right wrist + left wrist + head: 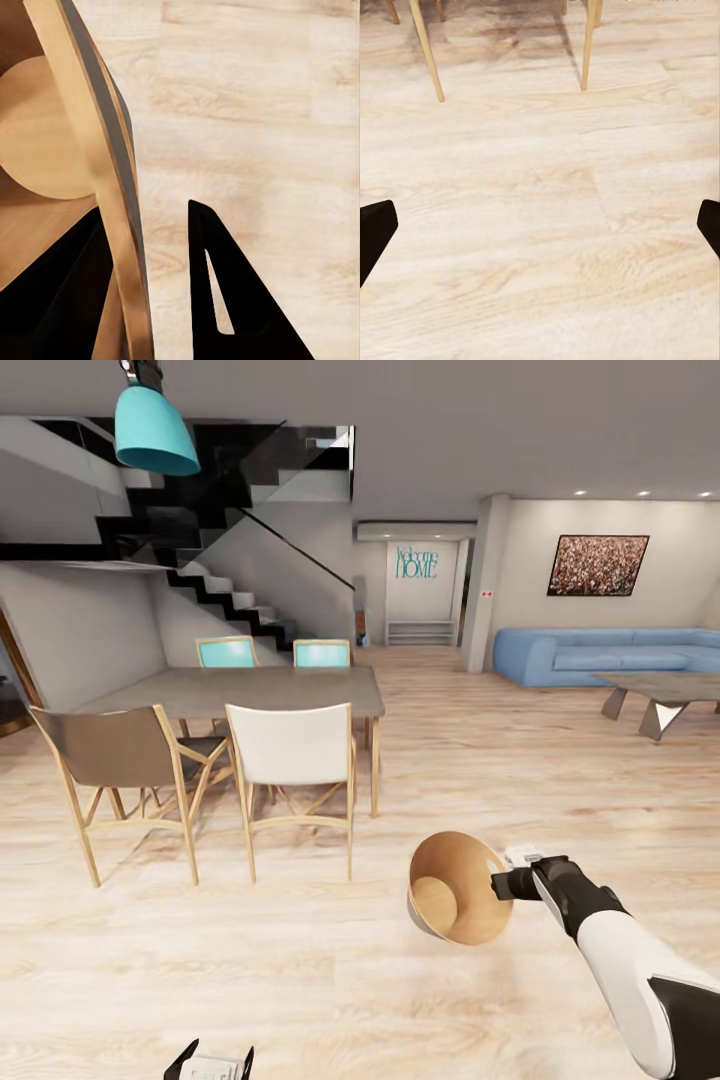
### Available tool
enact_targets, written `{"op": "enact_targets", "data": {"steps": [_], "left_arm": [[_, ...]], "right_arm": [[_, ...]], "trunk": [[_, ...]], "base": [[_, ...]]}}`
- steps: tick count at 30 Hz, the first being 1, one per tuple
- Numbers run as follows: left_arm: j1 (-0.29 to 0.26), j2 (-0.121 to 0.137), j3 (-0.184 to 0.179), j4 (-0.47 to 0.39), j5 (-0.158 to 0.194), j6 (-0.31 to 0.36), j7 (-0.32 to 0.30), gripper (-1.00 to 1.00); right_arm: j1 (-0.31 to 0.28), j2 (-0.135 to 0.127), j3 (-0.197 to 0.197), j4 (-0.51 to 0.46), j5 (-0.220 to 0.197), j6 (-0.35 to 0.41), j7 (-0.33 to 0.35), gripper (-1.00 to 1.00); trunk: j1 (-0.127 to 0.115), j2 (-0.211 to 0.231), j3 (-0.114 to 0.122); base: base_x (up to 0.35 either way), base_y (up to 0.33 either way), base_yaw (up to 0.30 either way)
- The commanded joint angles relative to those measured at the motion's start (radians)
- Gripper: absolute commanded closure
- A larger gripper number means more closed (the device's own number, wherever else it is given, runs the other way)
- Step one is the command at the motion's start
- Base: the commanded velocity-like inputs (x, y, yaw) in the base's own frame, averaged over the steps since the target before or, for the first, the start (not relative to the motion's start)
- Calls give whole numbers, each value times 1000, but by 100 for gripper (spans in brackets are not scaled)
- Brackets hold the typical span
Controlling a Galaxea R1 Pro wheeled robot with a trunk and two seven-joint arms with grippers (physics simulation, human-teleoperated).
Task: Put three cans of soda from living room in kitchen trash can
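My right gripper (507, 883) is shut on the rim of the tash can (455, 887), holding it tilted above the wood floor with its mouth turned toward the head camera. Its tan inside shows nothing in it. In the right wrist view the tash can rim (105, 187) runs between the two dark fingers (240, 300) of the right gripper (142, 211). My left gripper (212, 1062) hangs low at the head view's bottom edge. In the left wrist view the left gripper (544, 225) is open over bare floor. The cans of soda are out of view.
A dining table (240, 690) with several chairs (292, 760) stands ahead on the left, below a staircase (230, 600). The living room's blue sofa (600, 655) and a low coffee table (660, 690) lie far right. Open wood floor (480, 760) stretches between them.
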Motion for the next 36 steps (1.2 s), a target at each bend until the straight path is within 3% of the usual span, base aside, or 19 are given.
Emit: {"op": "enact_targets", "data": {"steps": [1, 9, 16, 17, 18, 22, 24, 25, 29, 36], "left_arm": [[0, 0, 0, 0, 0, 0, 0, -100], [0, 3, 3, 3, 4, 20, 0, -100], [-17, 6, 11, 114, 10, 42, -19, -100], [-36, 7, 12, 131, 17, 53, -25, -100], [-96, 8, 14, 149, 49, 108, -32, -100], [-171, 12, 14, 149, 80, 183, -35, -100], [-236, 17, 15, 151, 91, 236, -36, -100], [-315, 23, 16, 156, 96, 301, -38, -100], [-393, 37, 16, 158, 99, 351, -41, -100], [-437, 86, 18, 159, 118, 370, -68, -100]], "right_arm": [[0, 0, -4, -1, -11, 0, 1, 100], [1, -3, -5, -1, -11, -28, 6, 100], [8, -8, -1, -1, -11, -68, 9, 100], [11, -10, -1, -1, -11, -70, 10, 100], [14, -12, 0, -1, -11, -72, 23, 100], [16, -11, 2, -1, -11, -73, 38, 100], [16, -11, 8, -1, -11, -73, 44, 100], [17, -12, 14, -2, -11, -73, 49, 100], [17, -12, 18, -2, -11, -74, 51, 100], [20, -10, 20, -1, -11, -108, 52, 100]], "trunk": [[-4, 7, 3], [-35, 63, 28], [-61, 112, 50], [-65, 119, 53], [-69, 126, 57], [-84, 154, 69], [-92, 168, 75], [-96, 175, 79], [-111, 203, 91], [-138, 252, 113]], "base": [[0, 0, 0], [0, 0, 0], [0, 0, 0], [0, 0, 0], [0, 0, 0], [0, 0, 0], [0, 0, 0], [0, 0, 0], [0, 0, 0], [0, 0, 0]]}}
